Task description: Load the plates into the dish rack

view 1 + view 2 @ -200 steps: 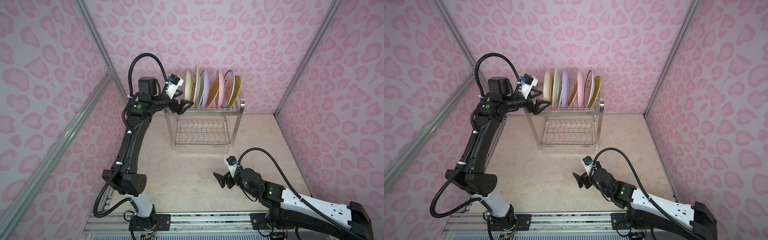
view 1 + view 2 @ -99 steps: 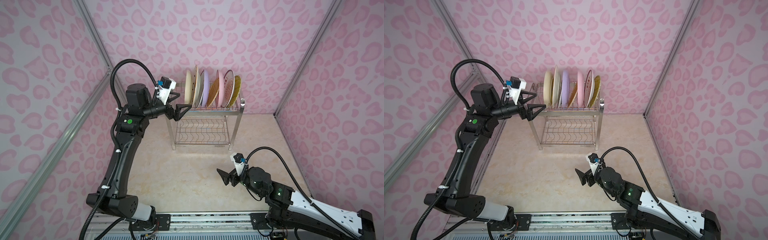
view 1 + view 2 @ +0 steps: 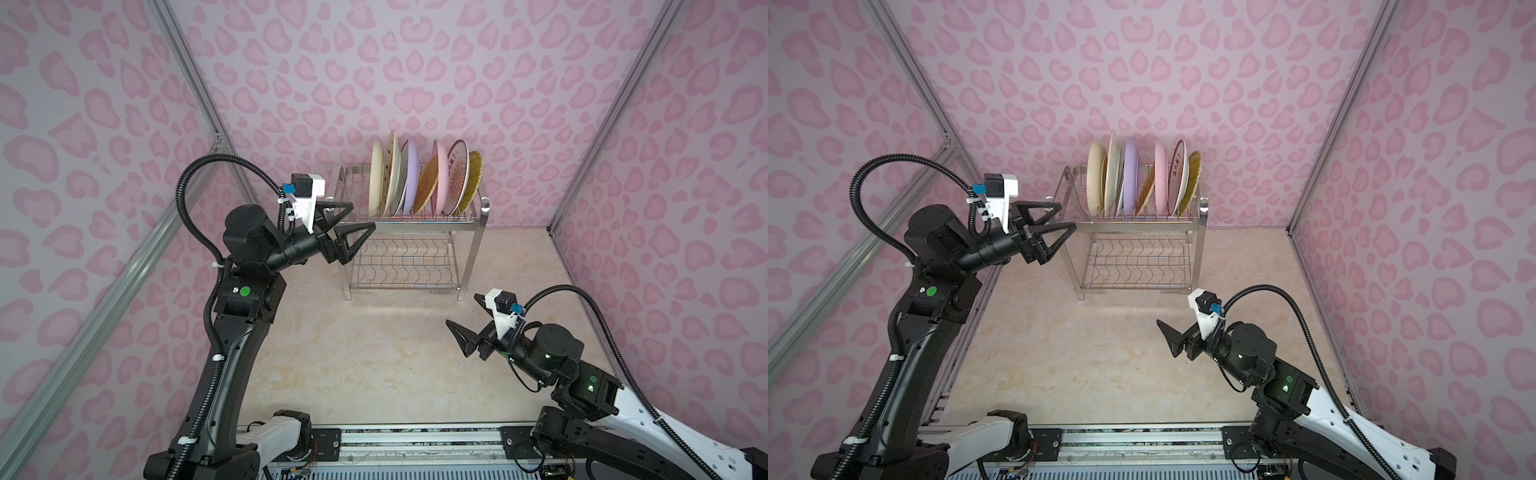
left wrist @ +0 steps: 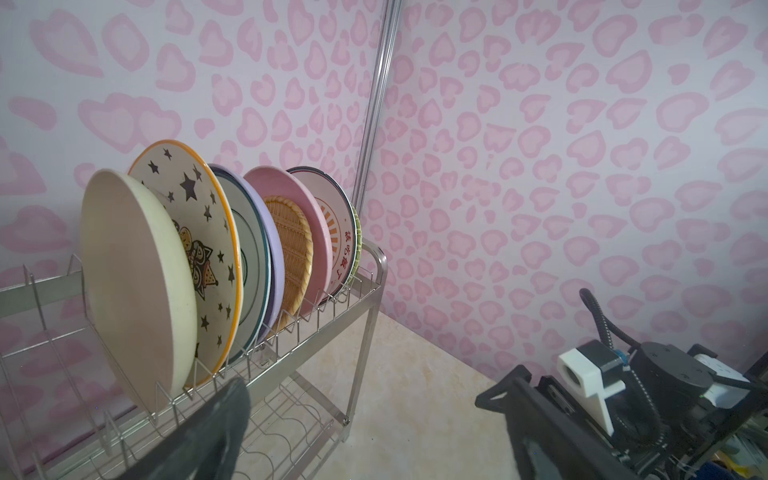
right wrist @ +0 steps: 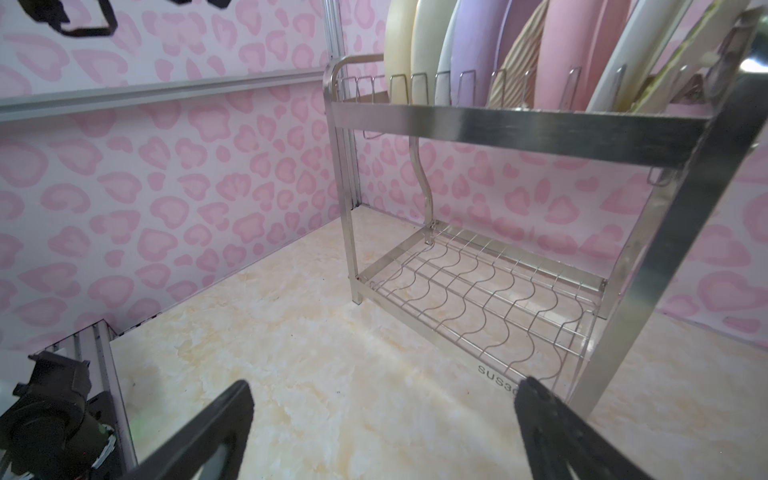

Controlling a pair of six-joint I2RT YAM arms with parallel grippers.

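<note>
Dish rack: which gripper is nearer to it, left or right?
Left. The left gripper is at the dish rack, beside its upper tier's left end; the right gripper hangs low in front of its right leg, apart.

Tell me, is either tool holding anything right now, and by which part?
Nothing is held. The left tool is open beside the rack, the right tool open over the table; the plates all stand in the rack, untouched.

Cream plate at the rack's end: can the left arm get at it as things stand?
Probably yes. The left gripper hangs open beside the rack, and the cream plate is the outermost on that side, nothing between.
</note>
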